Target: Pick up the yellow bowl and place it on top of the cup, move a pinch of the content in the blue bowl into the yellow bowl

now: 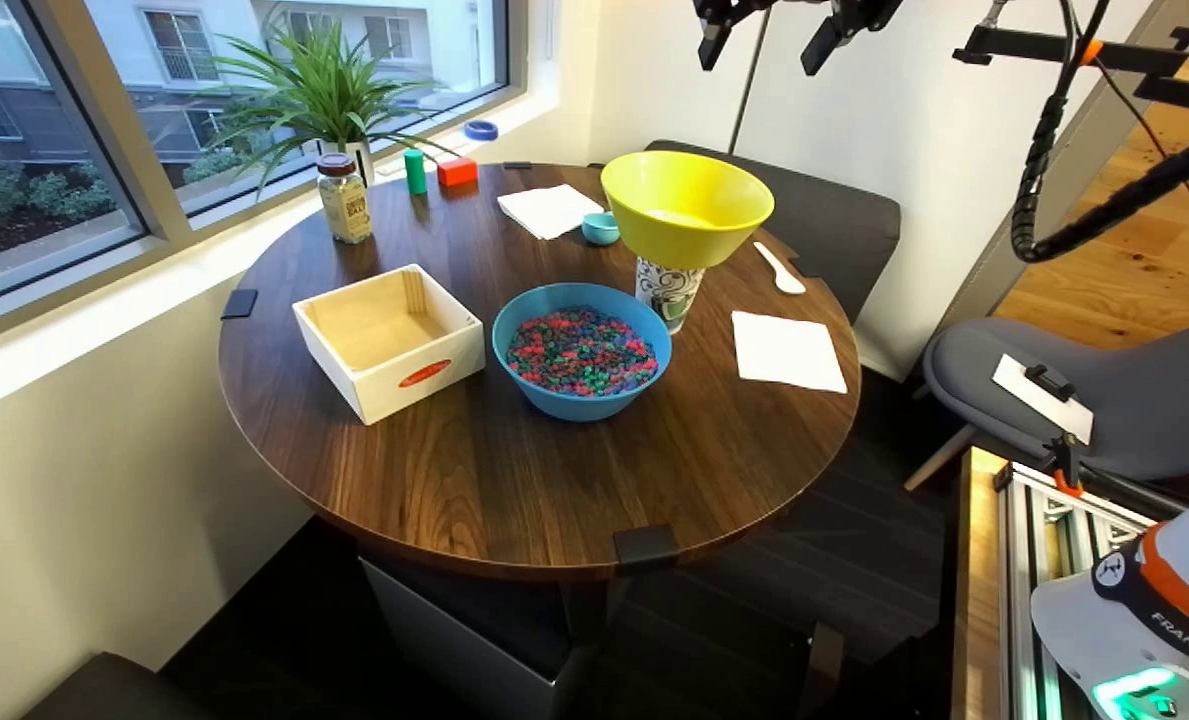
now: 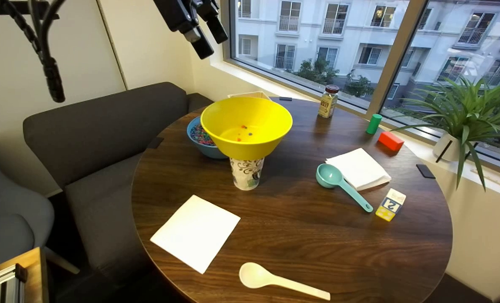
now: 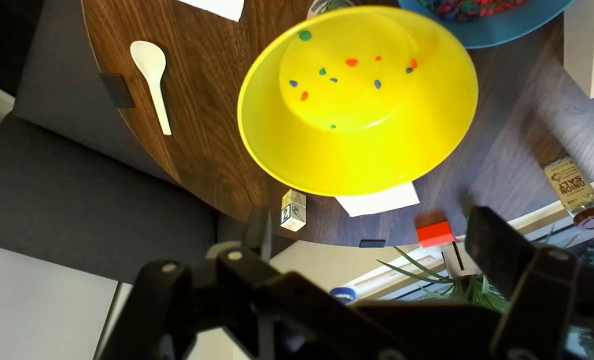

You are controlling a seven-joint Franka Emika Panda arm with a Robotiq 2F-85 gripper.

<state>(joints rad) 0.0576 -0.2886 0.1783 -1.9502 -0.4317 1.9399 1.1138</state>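
Note:
The yellow bowl (image 1: 689, 240) sits on top of the patterned white cup (image 1: 666, 297), which stands upright on the table. Both also show in an exterior view, the yellow bowl (image 2: 250, 148) above the cup (image 2: 247, 176). Several bits of the content (image 3: 351, 62) lie scattered on the floor of the yellow bowl (image 3: 346, 160) in the wrist view. The blue bowl (image 1: 580, 406) stands beside the cup and holds many pink, green and blue bits of content (image 1: 584, 350). My gripper (image 1: 762, 60) is open and empty, high above the table; it also shows in an exterior view (image 2: 211, 41).
A white wooden tray (image 1: 419, 375) stands beside the blue bowl. White napkins (image 2: 197, 233), a white spoon (image 2: 281, 283), a teal measuring spoon (image 2: 344, 185) and letter blocks (image 2: 390, 205) lie around. A jar (image 1: 345, 200), green cylinder (image 1: 415, 172) and red block (image 1: 457, 172) stand near the window.

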